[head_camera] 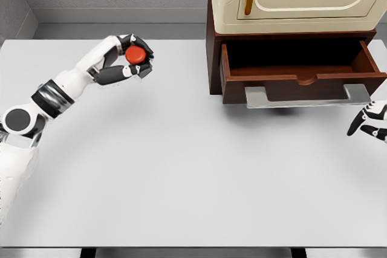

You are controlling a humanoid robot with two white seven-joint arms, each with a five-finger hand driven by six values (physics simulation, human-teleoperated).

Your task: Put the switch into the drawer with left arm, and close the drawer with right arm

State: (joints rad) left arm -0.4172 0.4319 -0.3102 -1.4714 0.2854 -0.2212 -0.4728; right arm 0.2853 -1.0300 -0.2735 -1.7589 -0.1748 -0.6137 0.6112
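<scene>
1. Your left hand [130, 58] has its fingers curled around the red switch [136, 54], lifted clear of the table [181, 179].
2. The open drawer [299, 67] lies well to the right of those fingers, about level; carry that way.
3. Your right hand [369, 124], fingers loosely spread and holding nothing, waits just below the drawer's handle [307, 96].

White table [181, 179] w/ brown cabinet [213, 64], open drawer [302, 67], at back right.
</scene>
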